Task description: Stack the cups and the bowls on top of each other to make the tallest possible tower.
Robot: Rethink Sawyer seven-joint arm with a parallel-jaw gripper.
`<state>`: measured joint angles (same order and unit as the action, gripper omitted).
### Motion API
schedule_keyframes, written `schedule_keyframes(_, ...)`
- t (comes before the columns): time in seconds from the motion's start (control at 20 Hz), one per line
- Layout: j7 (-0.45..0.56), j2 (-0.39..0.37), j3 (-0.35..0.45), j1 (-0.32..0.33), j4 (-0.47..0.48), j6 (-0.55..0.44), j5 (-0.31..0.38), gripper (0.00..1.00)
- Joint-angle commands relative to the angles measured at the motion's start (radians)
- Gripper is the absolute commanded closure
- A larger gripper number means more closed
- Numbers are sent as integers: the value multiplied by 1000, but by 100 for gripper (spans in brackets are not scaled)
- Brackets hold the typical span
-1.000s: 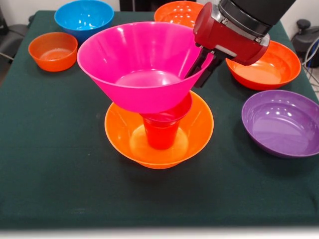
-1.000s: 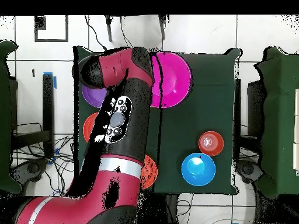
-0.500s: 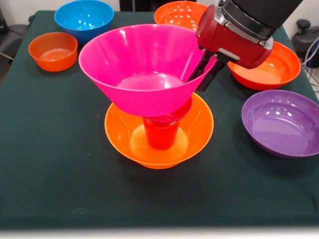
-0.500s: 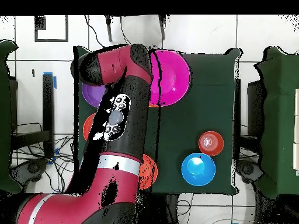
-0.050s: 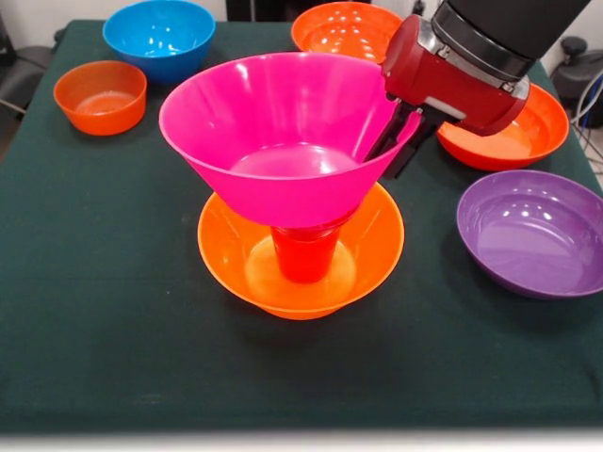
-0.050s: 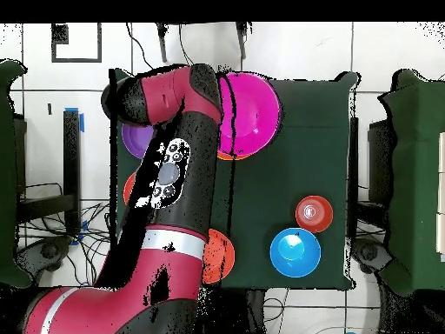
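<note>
A large pink bowl (image 5: 283, 141) hangs level over the tower, and my gripper (image 5: 392, 153) is shut on its right rim, one finger inside and one outside. Its underside meets the top of the orange-red cup (image 5: 304, 252); the cup's rim is hidden. The cup stands upright in the large yellow-orange bowl (image 5: 372, 247) at the table's middle. In the overhead view the pink bowl (image 6: 256, 109) shows beside my arm (image 6: 178, 165), which covers the gripper and most of the tower.
Loose bowls ring the tower: blue (image 5: 158, 33) and small orange (image 5: 100, 94) at the back left, orange (image 5: 341, 25) at the back, orange-red (image 5: 513, 132) and purple (image 5: 530, 231) on the right. Overhead, blue (image 6: 295, 251) and small orange-red (image 6: 314, 213) bowls show.
The gripper has carried the pink bowl a little to the right and down. The bowl now covers the cup's rim, which showed below it before.
</note>
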<state>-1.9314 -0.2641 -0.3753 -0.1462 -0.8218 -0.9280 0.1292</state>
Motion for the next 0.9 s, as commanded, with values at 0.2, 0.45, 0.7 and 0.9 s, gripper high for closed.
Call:
schedule_keyframes(0.2,-144,2,30,-19,18,-136,-37,100)
schedule_keyframes(0.45,-141,9,24,-20,26,-146,-46,100)
schedule_keyframes(0.7,-140,10,23,-20,28,-146,-49,100)
schedule_keyframes(0.9,-139,9,26,-20,25,-146,-49,100)
